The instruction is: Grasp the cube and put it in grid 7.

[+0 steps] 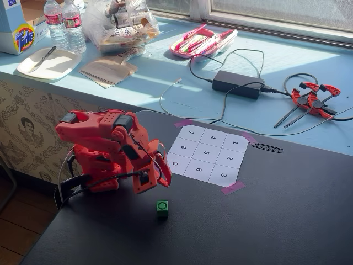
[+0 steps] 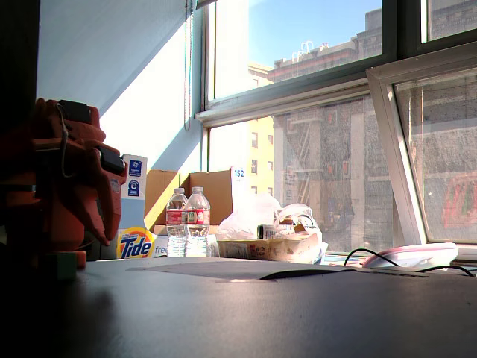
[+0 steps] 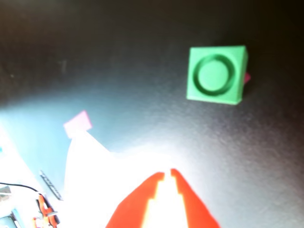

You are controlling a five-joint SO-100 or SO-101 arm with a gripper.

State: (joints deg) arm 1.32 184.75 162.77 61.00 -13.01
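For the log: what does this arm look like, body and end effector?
The arm is chunky red-orange plastic with black motor blocks set into its joints and thin cables looping beside it. The end effector has two pointed red fingers. No markings are legible.

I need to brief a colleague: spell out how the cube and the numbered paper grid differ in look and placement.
The cube is a small, bright green block with a round ring on top; the paper grid is flat, white, far larger, printed 1 to 9. The cube sits loose near the gripper; the grid is taped down at its corners, farther off. Both rest on the dark table.
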